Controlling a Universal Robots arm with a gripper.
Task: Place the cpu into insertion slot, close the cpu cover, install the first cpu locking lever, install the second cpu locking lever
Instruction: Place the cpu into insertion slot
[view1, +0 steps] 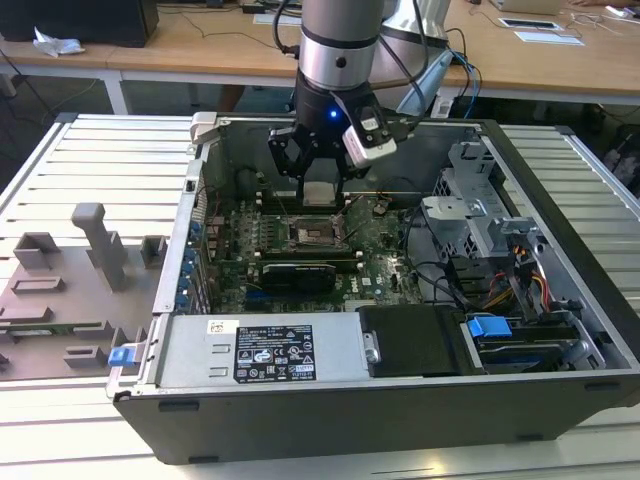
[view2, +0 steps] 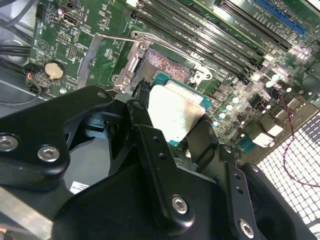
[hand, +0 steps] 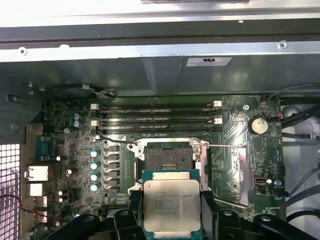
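Gripping the cpu (view1: 319, 194) by two opposite edges, the tool (view1: 318, 188) hangs inside the open computer case (view1: 300, 420), which lies on a slatted metal bench (view1: 90, 150). In the first wrist view the black fingers (hand: 209, 212) press against both sides of the cpu (hand: 171, 205), whose silver-grey face is turned up and whose green rim shows around it. The chip is clear of the board (hand: 250, 150), just short of the slot (hand: 167, 159) and above it, not yet seated. The slot lies uncovered, its dark centre showing inside the metal rim. The cover (hand: 232, 172) is swung off to one side, and thin wire levers (hand: 225, 146) stand free of it. In the second wrist view the cpu (view2: 175, 112) overlaps the near edge of the slot (view2: 165, 62). Long black memory sticks (hand: 155, 119) run in rows past the far side of the slot.
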